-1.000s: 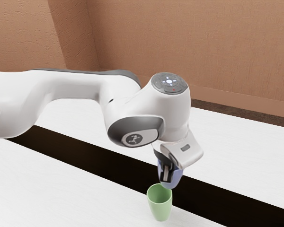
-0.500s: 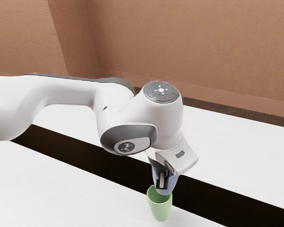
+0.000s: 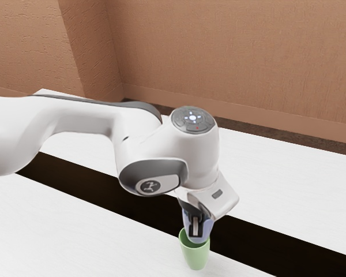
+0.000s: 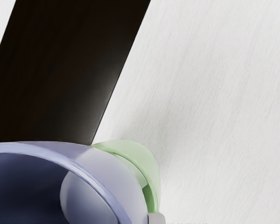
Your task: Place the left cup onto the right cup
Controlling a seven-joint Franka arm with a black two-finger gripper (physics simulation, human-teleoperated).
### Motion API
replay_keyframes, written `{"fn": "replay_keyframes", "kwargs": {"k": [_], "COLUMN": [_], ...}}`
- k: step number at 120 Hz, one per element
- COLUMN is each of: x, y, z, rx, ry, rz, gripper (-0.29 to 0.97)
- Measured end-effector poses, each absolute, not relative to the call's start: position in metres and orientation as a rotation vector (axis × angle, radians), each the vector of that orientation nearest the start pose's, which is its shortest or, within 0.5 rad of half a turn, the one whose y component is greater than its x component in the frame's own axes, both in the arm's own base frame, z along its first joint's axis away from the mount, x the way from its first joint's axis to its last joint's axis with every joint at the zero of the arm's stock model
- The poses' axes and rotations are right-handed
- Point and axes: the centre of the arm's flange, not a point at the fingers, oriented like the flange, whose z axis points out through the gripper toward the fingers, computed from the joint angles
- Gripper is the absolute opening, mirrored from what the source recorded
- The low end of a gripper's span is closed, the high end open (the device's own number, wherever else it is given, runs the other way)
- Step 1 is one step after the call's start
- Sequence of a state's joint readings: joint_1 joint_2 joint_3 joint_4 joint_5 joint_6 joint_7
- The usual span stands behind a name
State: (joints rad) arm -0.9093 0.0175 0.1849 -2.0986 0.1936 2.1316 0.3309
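Observation:
A pale green cup (image 3: 194,257) stands upright on the white table near the front edge of the exterior view. My gripper (image 3: 196,226) is shut on a lavender-blue cup (image 3: 199,229), whose lower part sits inside the green cup's mouth. One black finger (image 3: 195,225) lies against the blue cup's wall. In the wrist view the blue cup's rim (image 4: 60,154) is close under my hand, and the green cup (image 4: 142,165) curves around its far side.
A wide dark gap (image 3: 104,187) runs diagonally between two white table slabs (image 3: 288,179), just behind the cups. A brown wall (image 3: 248,57) stands at the back. My white arm (image 3: 75,127) reaches in from the exterior view's left.
My hand has come down and shifted slightly toward the exterior view's left. The blue cup, first just above the green cup's rim, now sits partly inside it.

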Motion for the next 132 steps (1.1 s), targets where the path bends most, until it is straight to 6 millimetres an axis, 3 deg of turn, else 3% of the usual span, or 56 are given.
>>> {"fn": "replay_keyframes", "kwargs": {"k": [80,109,132], "x": [0.424,0.424,0.423], "y": [-0.348,-0.348,-0.350], "z": [0.394,0.391,0.392], "rx": [-2.533,-2.536,-2.529], "ry": [1.563,1.568,1.578], "rz": [-0.027,-0.014,-0.016], "gripper": [-0.11,0.36,0.55]}}
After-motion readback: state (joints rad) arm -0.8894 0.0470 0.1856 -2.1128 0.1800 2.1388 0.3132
